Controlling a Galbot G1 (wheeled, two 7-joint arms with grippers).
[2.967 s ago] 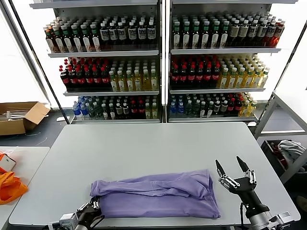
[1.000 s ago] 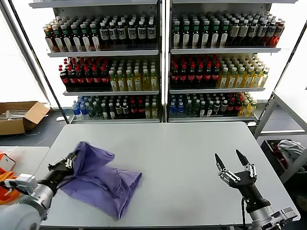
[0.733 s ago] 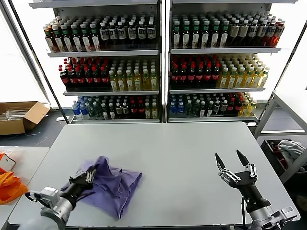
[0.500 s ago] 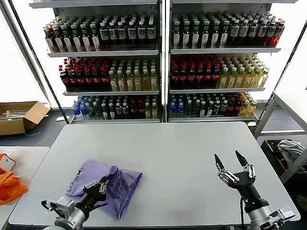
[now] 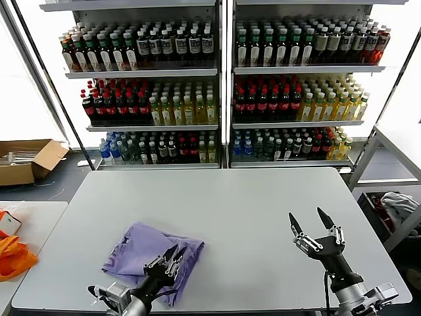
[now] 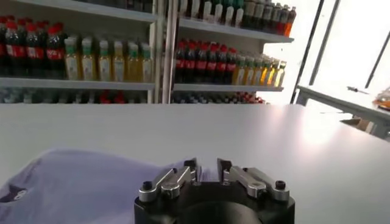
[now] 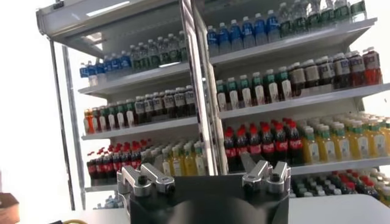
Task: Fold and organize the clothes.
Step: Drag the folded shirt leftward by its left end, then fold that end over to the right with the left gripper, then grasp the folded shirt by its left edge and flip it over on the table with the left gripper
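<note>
Bare table [image 5: 250, 204] between crumpled T-shirt [image 5: 141, 250] and right claw [image 5: 311, 223], bottle shelves [image 5: 217, 85] seemingly well behind
</note>
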